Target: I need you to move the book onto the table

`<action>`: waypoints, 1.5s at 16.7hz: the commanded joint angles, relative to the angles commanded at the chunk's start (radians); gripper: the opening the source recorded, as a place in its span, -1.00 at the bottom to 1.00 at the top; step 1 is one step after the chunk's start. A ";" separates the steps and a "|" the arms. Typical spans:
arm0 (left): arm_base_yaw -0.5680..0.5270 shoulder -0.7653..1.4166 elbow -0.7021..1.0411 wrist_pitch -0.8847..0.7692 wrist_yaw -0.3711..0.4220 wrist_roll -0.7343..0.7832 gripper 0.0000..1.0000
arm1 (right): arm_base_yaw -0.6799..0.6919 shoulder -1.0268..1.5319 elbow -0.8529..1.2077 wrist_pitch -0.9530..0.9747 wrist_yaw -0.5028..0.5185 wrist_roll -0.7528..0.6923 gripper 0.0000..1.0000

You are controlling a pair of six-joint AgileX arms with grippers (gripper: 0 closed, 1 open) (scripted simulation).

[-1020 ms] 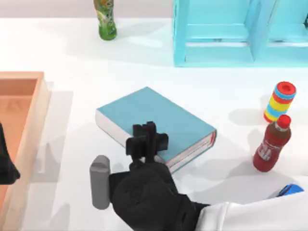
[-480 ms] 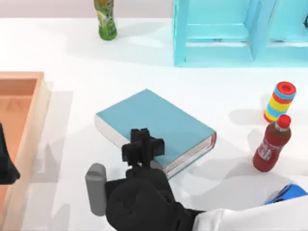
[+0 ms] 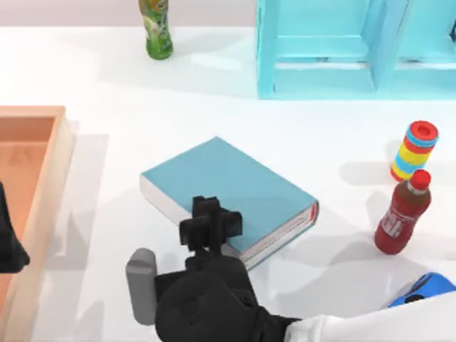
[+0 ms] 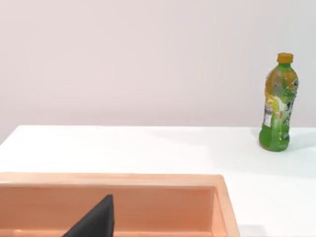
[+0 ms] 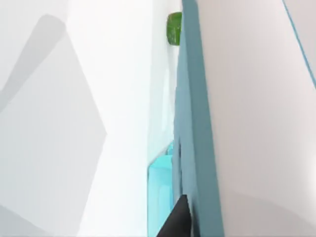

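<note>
The teal-blue book (image 3: pixel 235 182) lies slantwise at the middle of the white table (image 3: pixel 107 85), its white page edges and red trim facing front and right. My right gripper (image 3: pixel 209 226) is shut on the book's near edge, one finger over the cover. Its shadow suggests that edge is slightly raised. In the right wrist view the book (image 5: pixel 195 123) runs edge-on past a dark finger (image 5: pixel 177 219). My left gripper (image 3: pixel 8 246) is parked at the left edge, over the wooden tray.
A light wooden tray (image 3: pixel 28 164) stands at the left. A green bottle (image 3: pixel 157 28) is at the back, a turquoise shelf unit (image 3: pixel 335 50) back right. A striped ring stack (image 3: pixel 415 149), a red bottle (image 3: pixel 402 214) and a blue object (image 3: pixel 424 286) are at the right.
My right gripper has drawn back toward the front and slightly left, and the book has shifted a little with it. The left arm has not moved.
</note>
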 joint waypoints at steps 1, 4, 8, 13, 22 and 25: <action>0.000 0.000 0.000 0.000 0.000 0.000 1.00 | 0.001 0.017 -0.005 0.021 0.000 -0.001 -1.00; 0.000 0.000 0.000 0.000 0.000 0.000 1.00 | 0.002 0.063 -0.020 0.083 -0.001 -0.001 -1.00; 0.000 0.000 0.000 0.000 0.000 0.000 1.00 | 0.002 0.071 -0.022 0.094 0.000 -0.001 -1.00; 0.000 0.000 0.000 0.000 0.000 0.000 1.00 | 0.002 0.071 -0.022 0.094 0.000 -0.001 -0.25; 0.000 0.000 0.000 0.000 0.000 0.000 1.00 | 0.002 0.071 -0.022 0.094 0.000 -0.001 1.00; 0.000 0.000 0.000 0.000 0.000 0.000 1.00 | 0.002 0.071 -0.022 0.094 0.000 -0.001 1.00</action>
